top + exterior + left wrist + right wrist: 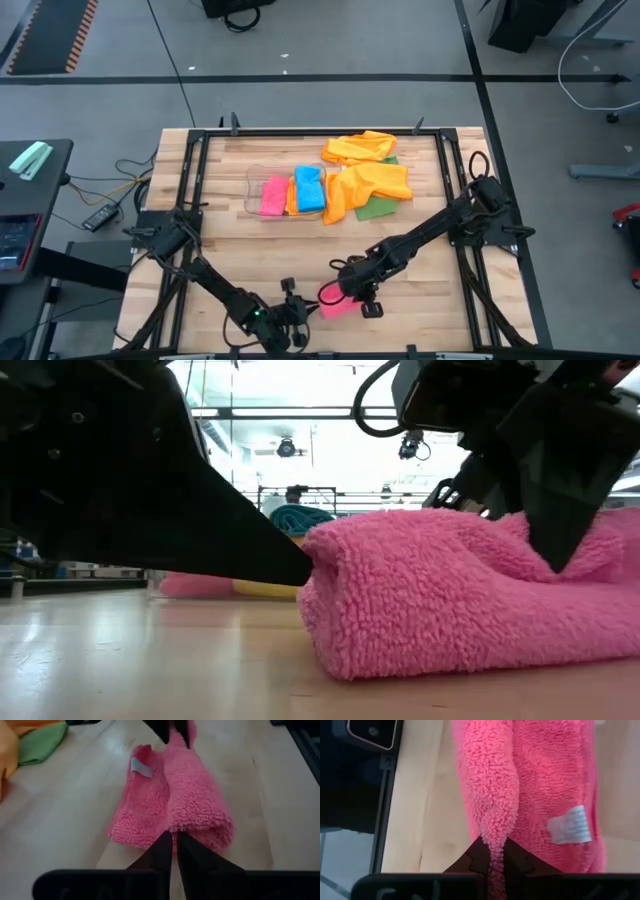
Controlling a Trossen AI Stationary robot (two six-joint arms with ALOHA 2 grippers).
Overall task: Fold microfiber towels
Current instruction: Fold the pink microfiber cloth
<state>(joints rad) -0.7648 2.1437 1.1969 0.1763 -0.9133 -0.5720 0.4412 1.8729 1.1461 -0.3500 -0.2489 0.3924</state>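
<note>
Both sets of jaws are up against the same fluffy pink microfibre towel point(338, 299) at the near edge of the table. The left gripper point(174, 851) is right at the end of the rolled-over fold, fingers almost together with no pile between them. The right gripper point(494, 856) is clenched on a ridge of pink fleece at the opposite end, so the cloth is held from that side only.

The towel itself lies on the pale wooden table point(250, 250), doubled lengthwise: one thick lobe rolled over a flatter layer, white care tag point(141, 767) showing on the flat half.

This looks like mid-fold, one crease in and the second one being set up. Next move, I'd say, calls for the right gripper to open and release the towel.

Further back, the clear plastic rectangular bin point(254, 177) holds folded cloths side by side: a pink one point(273, 195), an orange sliver point(291, 195), then a blue one point(310, 188). Just beside it, loose orange towels point(368, 170) sprawl over a green cloth point(380, 208), not yet folded.
</note>
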